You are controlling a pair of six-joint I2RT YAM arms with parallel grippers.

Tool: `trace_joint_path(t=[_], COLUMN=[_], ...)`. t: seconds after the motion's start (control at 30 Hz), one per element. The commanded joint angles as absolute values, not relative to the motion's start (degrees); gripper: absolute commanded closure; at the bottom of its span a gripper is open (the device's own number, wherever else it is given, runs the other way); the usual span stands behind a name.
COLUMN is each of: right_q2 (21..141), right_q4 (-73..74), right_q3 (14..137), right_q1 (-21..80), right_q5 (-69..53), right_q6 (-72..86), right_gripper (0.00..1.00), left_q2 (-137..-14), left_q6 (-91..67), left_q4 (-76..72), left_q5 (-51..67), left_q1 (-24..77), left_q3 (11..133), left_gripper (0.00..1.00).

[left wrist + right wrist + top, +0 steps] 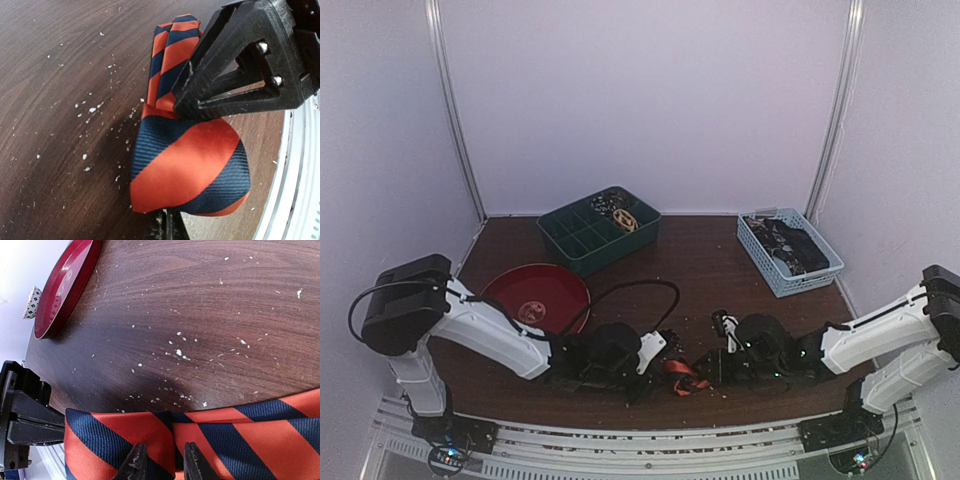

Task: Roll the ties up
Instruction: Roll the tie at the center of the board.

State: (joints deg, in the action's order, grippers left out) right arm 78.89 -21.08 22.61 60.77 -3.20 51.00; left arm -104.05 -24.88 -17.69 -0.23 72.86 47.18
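**Two hands meet on one striped tie at the tabletop's near edge**

The left hand, fingers pressed together, appears to pinch the edge of the wide folded flap of an orange-and-navy striped tie directly at its fingertips. The right hand comes down just beyond that flap. Its fingers are narrowly parted with a fold of the tie between them, apparently clamped where the flap overlaps the narrower band.

Both hands touch the tie, so neither is the nearer. The tie lies flat on the tabletop except for its raised, folded end, and its long axis runs from the left hand across to the right hand and past it. Any roll would likely have to travel along that line.

White flecks dot the wood just beyond the fingers. A red plate sits farther off beyond the left hand. Farthest away stand a green compartment tray holding coiled ties and a pale basket with dark contents too small to name.
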Motion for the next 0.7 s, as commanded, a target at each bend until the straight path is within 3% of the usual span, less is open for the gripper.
trace_joint_path(t=[0.0,0.37,0.67], right_q2=[77.87,76.41,77.66], right_q4=[-19.79,-19.19,-20.19], right_q3=[21.15,20.16,21.17], right_q1=[61.00,61.01,61.74], right_q5=[-0.80,-0.01,-7.50], right_q6=[48.54,47.77,48.05], right_gripper=[0.74,0.79,0.79], left_q2=[-105.18,-107.05,-105.06], left_q6=[-22.96,-22.42,-23.20], left_q4=[-18.35,-15.03,-13.04], left_q5=[0.00,-0.59,-3.25], left_q1=[73.17,73.13,73.08], left_q3=[49.98,53.65,53.69], left_gripper=[1.00,1.00,0.98])
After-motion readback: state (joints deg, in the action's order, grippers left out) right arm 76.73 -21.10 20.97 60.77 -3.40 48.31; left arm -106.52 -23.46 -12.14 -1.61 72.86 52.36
